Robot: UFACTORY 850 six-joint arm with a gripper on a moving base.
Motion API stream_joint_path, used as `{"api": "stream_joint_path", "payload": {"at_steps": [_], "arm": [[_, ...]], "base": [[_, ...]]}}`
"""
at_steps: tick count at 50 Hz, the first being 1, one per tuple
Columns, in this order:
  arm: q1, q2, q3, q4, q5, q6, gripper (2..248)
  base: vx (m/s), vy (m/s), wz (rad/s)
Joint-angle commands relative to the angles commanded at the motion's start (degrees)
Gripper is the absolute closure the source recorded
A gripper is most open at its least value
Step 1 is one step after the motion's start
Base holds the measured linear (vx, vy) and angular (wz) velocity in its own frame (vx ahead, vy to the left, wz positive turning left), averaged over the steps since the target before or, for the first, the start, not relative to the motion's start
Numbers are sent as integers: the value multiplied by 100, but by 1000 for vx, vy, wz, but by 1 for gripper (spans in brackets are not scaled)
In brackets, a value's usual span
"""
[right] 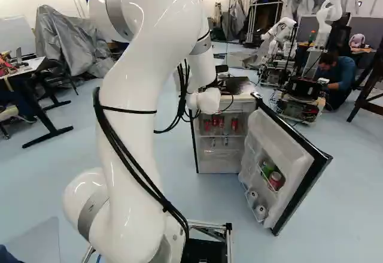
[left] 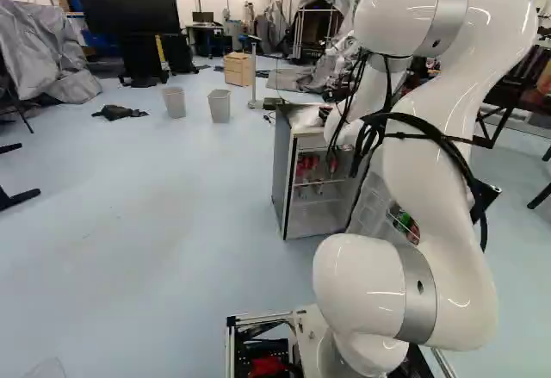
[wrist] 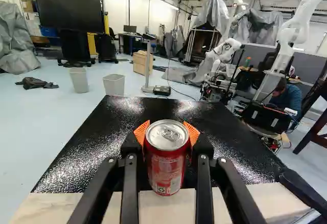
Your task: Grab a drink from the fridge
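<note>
At your 11 o'clock, two bins (left: pixel 174 102) (left: pixel 219 107), nothing to do with the grab. At 12, the fridge (left: pixel 281 167), open-fronted, more red cans (right: pixel 207 125) on its inside shelf. Also at 12, your hand (wrist: pixel 167 132) is grasping a red drink can (wrist: pixel 166 165), orange pads (wrist: pixel 141 132) on opposite sides near the lid. Can looks upright, by the front edge of the black fridge top (wrist: pixel 102 127); can't tell if its base touches anything. At 1 o'clock, fridge door (right: pixel 290 149) swung wide, green can (right: pixel 267 169) and red can (right: pixel 276 180) in its rack.

Drink looks secured; lifting or backing clear is likely what's left. Expect fairly heavy if full, stiff under pressure but thin-walled, so dents if over-squeezed. May be slick if cold and wet. Your hold is high: good stiffness by the shoulder, but the lower body could swing. If you regrip, go mid-body, pads square. Go slow, keep it level, mind the door at 1.
</note>
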Motion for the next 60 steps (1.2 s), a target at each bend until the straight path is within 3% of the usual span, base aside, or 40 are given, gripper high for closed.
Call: {"api": "stream_joint_path", "payload": {"at_steps": [10,24,25,30,31,35,36,40,41,60], "arm": [[0,-2,-2,0,-1,429,150],[0,-2,-2,0,-1,533,143],[0,-2,-2,0,-1,533,113],[0,-2,-2,0,-1,533,113],[0,-2,-2,0,-1,533,80],[-2,14,18,0,-1,533,80],[-3,25,33,0,-1,533,45],[-7,97,129,0,-1,533,45],[-8,119,158,0,-1,533,9],[-87,591,772,0,-1,533,3]], "base": [[0,0,0],[0,0,0],[0,0,0],[0,0,0],[0,0,0],[0,0,0],[0,0,0],[0,0,0],[0,0,0],[0,0,0]]}}
